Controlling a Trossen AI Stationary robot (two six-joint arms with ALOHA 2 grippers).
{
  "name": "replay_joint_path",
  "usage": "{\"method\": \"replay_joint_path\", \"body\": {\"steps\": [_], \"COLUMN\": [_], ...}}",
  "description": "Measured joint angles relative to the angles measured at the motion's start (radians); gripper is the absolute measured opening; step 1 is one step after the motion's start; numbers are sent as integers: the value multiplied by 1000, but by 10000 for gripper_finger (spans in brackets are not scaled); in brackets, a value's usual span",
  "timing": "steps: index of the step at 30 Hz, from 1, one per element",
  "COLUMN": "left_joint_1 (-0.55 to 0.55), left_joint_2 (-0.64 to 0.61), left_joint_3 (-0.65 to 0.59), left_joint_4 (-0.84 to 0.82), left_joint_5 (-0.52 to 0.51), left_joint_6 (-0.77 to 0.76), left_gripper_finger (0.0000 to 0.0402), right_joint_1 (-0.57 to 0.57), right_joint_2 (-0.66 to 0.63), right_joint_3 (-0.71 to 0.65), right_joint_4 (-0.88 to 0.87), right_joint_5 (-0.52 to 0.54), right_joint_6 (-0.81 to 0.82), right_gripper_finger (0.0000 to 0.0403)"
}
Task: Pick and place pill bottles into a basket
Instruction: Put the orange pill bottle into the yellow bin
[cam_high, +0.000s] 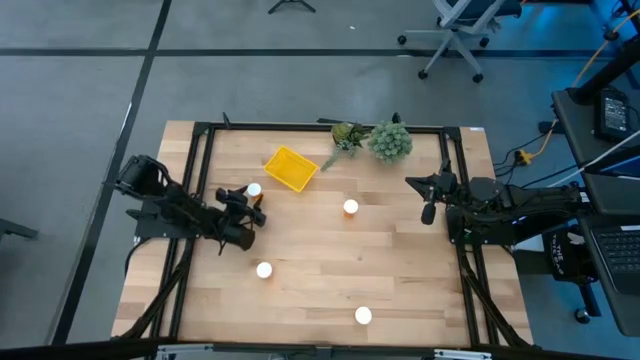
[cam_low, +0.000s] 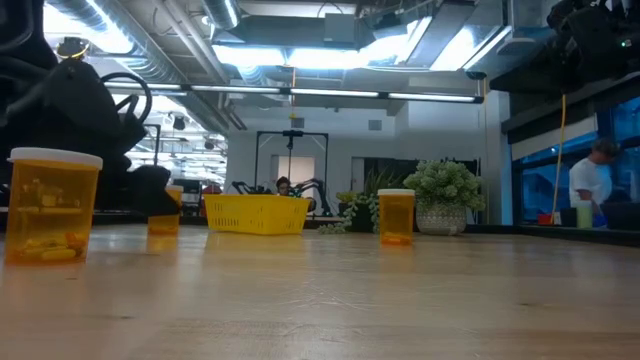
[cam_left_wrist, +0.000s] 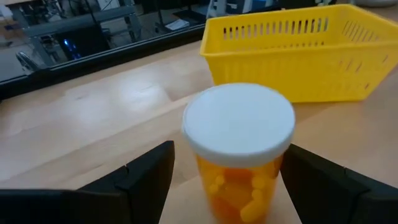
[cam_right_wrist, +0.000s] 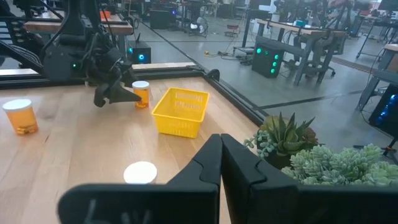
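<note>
The left gripper (cam_left_wrist: 227, 180) has its two fingers (cam_left_wrist: 146, 177) spread apart on either side of a pill bottle (cam_left_wrist: 239, 146), not yet clenched on it, so the step in hand looks like the grasp itself. To do it well, I would close squarely on the orange body below the white cap, since a grip on the cap alone (smooth and rounded) might slip. The yellow basket (cam_left_wrist: 298, 53) sits just beyond this bottle, so the carry should be short: lift enough to clear the basket's near wall, then go forward and release over its middle. The table (cam_high: 310, 250) is bare between bottle and basket. Three other bottles stand well apart: one mid-table (cam_high: 350, 207), one nearer the front (cam_high: 264, 269), one by the front edge (cam_high: 363, 316). The plant clumps (cam_high: 378, 138) lie past the basket along the far rail, worth avoiding on any overshoot. The right gripper (cam_right_wrist: 221, 163) waits at the table's right side with its fingers pressed together, holding nothing.
</note>
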Motion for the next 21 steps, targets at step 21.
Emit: {"method": "replay_joint_path", "body": {"steps": [21], "left_joint_1": [56], "left_joint_2": [0], "left_joint_3": [0], "left_joint_4": [77], "left_joint_5": [21], "left_joint_6": [102], "left_gripper_finger": [196], "right_joint_1": [0], "right_joint_2": [0], "right_joint_3": [0], "right_joint_4": [0], "right_joint_5": [0], "right_joint_6": [0], "right_gripper_finger": [10]}}
